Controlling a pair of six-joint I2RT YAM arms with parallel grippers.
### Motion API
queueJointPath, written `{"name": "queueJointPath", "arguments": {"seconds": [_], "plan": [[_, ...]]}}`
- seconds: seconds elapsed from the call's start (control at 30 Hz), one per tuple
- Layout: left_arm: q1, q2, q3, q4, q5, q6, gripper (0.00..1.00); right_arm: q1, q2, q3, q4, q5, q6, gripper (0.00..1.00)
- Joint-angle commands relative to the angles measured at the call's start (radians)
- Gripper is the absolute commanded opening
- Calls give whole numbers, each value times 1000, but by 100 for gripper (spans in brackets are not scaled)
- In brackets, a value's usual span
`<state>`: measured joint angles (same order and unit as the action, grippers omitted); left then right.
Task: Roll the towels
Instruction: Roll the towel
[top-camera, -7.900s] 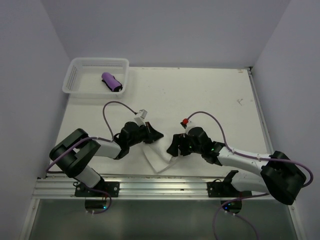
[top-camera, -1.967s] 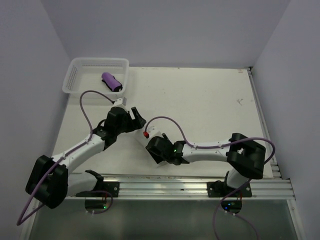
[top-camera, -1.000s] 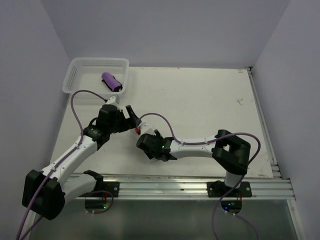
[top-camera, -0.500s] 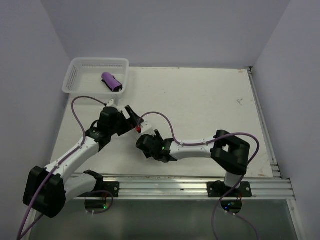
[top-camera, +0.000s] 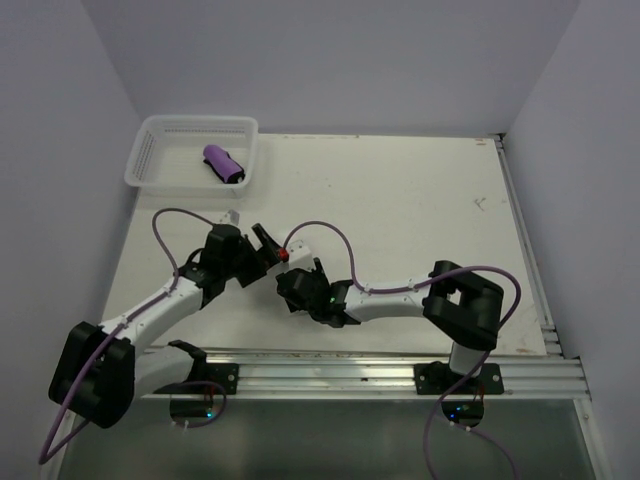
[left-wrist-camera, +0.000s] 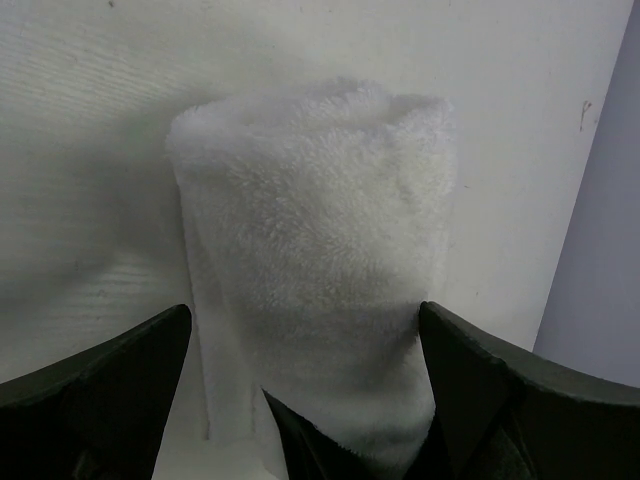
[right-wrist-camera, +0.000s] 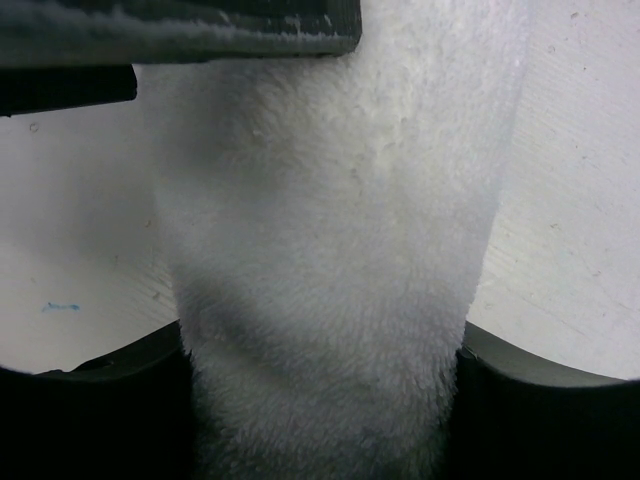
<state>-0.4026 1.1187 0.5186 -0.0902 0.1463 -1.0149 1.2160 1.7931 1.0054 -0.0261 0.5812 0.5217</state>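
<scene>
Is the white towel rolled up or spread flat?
Neither: the white towel shows as a thick fluffy folded strip, not yet rolled.

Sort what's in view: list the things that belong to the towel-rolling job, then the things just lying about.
Job:
- white towel, folded into a strip, gripped in the right claw
- purple towel, rolled, inside the white mesh basket

Lying about:
- white mesh basket
- table
</scene>
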Motion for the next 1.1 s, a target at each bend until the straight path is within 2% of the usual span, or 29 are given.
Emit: {"name": "queueJointPath", "arguments": {"seconds": [0.0, 0.13, 0.27, 0.4, 0.8, 0.93, 1.07], "plan": [[-2, 23, -5, 73, 19, -4, 100, -6, -28, 15, 69, 14, 12, 41], [-4, 46, -12, 118, -17, 27, 99, -6, -26, 25, 52, -12, 9, 45], [-2, 101, -40, 154, -37, 58, 94, -6, -50, 27, 38, -35, 6, 49], [-2, 168, -87, 204, -56, 73, 89, -6, -54, 51, -3, -81, -2, 60], [-2, 237, -98, 219, -105, 130, 84, -6, -176, 50, -55, -178, -31, 91], [-2, 231, -103, 208, -113, 136, 84, -6, -267, -5, -46, -195, -25, 91], [-2, 219, -106, 191, -120, 144, 84, -6, -389, -100, -40, -188, 11, 83]]}}
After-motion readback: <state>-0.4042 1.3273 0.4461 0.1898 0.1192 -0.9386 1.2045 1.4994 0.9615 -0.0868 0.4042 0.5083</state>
